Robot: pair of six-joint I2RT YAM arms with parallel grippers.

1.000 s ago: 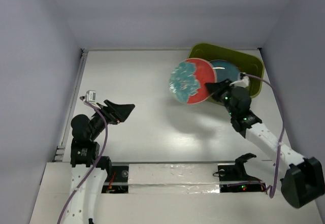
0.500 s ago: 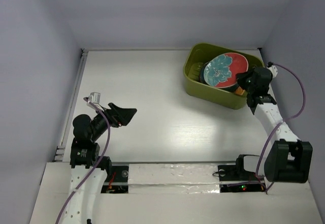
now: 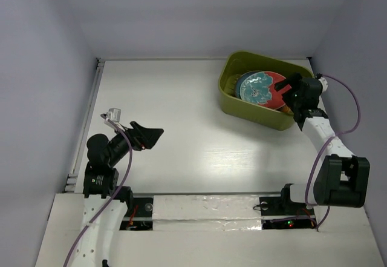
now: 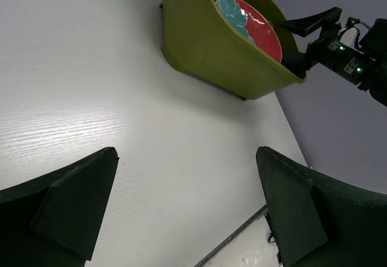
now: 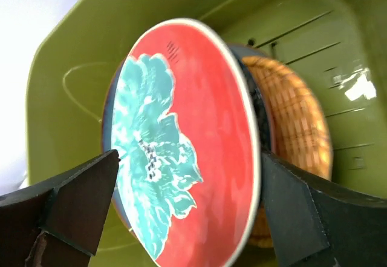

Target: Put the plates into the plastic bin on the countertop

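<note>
The red plate (image 5: 187,146) lies straight ahead of the right claw (image 3: 289,88) and just to its left in the overhead frame. It sits inside the green tub (image 3: 242,112) at the upper right of that frame. The right claw hangs over the tub's right-hand rim with its two fingers spread wide. In its own camera the plate fills the space between the fingertips, one fingertip low on the left and the other low on the right. I cannot tell whether either tip touches the plate's edge, but the wide spread reads as no grip. The plate is round, so it has no long axis to line up with. It sits tilted, flower side up, leaning on a dark plate (image 5: 256,106) and an orange plate (image 5: 296,152) beneath it. How many more lie under those is hidden. The right arm is clearly the nearer one. The left claw (image 3: 147,135) hovers high over the white surface (image 3: 181,97) at the lower left of the overhead frame, well apart from the tub, its fingers equally wide with nothing between them. My judgement is that the next move depends on the right claw backing up and away from the rim without catching the plate's raised edge.
</note>
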